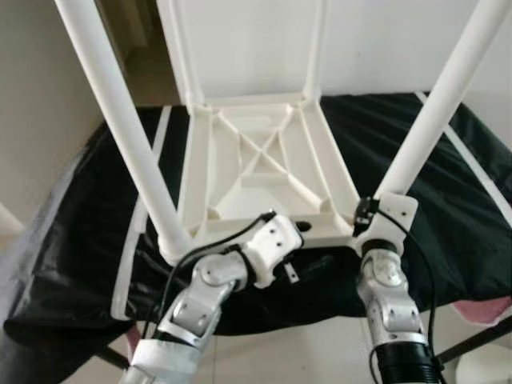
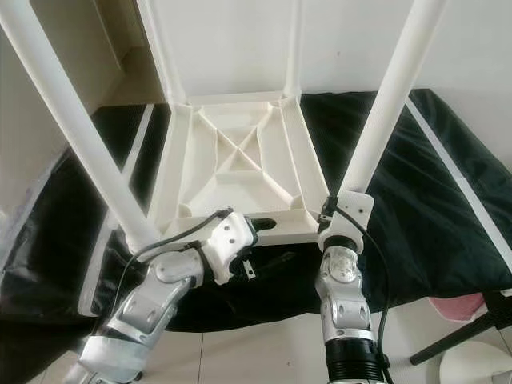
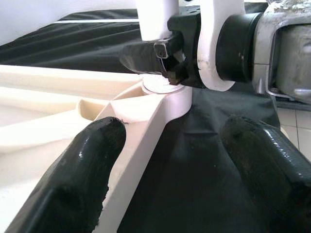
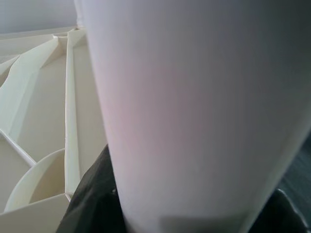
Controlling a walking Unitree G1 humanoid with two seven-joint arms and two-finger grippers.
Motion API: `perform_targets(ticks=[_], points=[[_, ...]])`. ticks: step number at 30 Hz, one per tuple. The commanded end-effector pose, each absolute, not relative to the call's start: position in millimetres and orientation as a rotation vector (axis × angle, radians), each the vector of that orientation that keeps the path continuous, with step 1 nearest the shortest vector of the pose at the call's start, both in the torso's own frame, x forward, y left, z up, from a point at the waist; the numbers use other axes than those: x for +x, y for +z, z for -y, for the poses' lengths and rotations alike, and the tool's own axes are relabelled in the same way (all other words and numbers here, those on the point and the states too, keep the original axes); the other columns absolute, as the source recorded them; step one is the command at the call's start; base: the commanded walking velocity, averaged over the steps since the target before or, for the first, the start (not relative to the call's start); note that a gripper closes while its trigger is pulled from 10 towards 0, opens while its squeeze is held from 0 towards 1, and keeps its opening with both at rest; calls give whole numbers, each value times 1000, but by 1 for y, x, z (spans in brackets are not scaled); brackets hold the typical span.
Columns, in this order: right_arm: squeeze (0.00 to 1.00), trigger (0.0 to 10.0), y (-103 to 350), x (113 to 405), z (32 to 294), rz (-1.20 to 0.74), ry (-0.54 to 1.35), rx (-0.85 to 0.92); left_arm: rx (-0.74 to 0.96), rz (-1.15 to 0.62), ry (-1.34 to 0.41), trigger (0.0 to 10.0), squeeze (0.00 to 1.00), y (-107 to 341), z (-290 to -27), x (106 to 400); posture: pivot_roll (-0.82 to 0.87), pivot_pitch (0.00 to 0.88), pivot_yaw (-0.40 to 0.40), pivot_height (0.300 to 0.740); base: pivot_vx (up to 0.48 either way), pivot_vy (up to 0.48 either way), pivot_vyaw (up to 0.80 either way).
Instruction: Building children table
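Left wrist view gives me my left end effector [image 3: 167,160] with its two black fingers [image 3: 73,179] spread apart, holding nothing, straddling the near rim of the upturned tabletop [image 1: 268,172] just ahead of it. Across from it, my right end effector [image 1: 366,214] is at the base of the near right leg [image 1: 436,100]; its black fingers look closed around that white tube where it meets the corner socket [image 3: 167,94], and the right wrist view has the leg [image 4: 194,111] pressed up close. That leg's long axis rises steeply up and away from the right end effector, leaning outward. As I judge it, the coming move turns on seating or twisting this leg down along that axis into the socket, with the right arm doing the work and the left bracing the rim. The near left leg [image 1: 120,120] stands just beside my left wrist, and the tabletop lies on a black cloth [image 1: 448,216] spread beneath both arms.
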State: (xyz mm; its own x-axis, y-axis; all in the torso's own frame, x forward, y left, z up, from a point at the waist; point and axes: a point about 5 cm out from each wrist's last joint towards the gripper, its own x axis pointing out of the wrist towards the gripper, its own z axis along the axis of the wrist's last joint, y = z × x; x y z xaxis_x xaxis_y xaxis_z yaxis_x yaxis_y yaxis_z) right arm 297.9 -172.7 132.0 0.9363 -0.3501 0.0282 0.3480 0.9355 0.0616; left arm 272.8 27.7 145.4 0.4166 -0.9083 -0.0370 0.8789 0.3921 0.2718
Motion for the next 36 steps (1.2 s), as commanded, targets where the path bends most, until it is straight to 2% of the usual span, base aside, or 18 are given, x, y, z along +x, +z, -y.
perform_targets(ticks=[1,4,5,6,7,16,20,21,22,23,28,32,36], points=[[0,10000,112,291,182,-54,-391,79,267,114,-1124,10000,0,145,-30,274,-90,46,37,740,0,0,0],[0,10000,116,291,193,-29,-402,53,275,114,-1121,10000,0,146,-30,275,-91,47,45,740,0,0,0],[941,10000,118,292,194,-10,-400,52,277,113,-1122,10000,0,146,-33,275,-91,47,45,740,0,0,0],[941,10000,118,292,194,-10,-400,52,277,113,-1122,10000,0,146,-33,275,-91,47,45,740,0,0,0],[1000,10000,122,292,195,13,-392,48,283,112,-1123,10000,0,146,-34,274,-91,49,48,740,0,0,0],[1000,10000,135,293,204,97,-283,79,289,120,-1126,10000,0,149,-33,276,-98,52,59,740,0,0,0],[1000,10000,147,296,217,127,-63,23,300,131,-1139,10000,0,149,-31,277,-123,49,51,740,0,0,0],[839,10000,148,296,220,113,-18,-2,296,136,-1136,10000,0,150,-30,278,-130,47,43,740,0,0,0],[839,10000,148,296,220,113,-18,-2,296,136,-1136,10000,0,150,-30,278,-130,47,43,740,0,0,0],[0,10000,148,297,221,104,9,-22,293,139,-1134,10000,0,150,-29,278,-130,47,43,740,0,0,0],[0,10000,148,301,222,76,154,-97,281,154,-1119,10000,0,152,-21,280,-127,31,20,740,0,0,0],[0,10000,148,307,219,35,344,-166,276,154,-1113,10000,0,152,-18,278,-116,49,-4,740,0,0,0],[0,10000,148,311,221,15,410,-194,299,140,-1127,10000,0,148,-18,275,-100,53,-16,740,0,0,0]])
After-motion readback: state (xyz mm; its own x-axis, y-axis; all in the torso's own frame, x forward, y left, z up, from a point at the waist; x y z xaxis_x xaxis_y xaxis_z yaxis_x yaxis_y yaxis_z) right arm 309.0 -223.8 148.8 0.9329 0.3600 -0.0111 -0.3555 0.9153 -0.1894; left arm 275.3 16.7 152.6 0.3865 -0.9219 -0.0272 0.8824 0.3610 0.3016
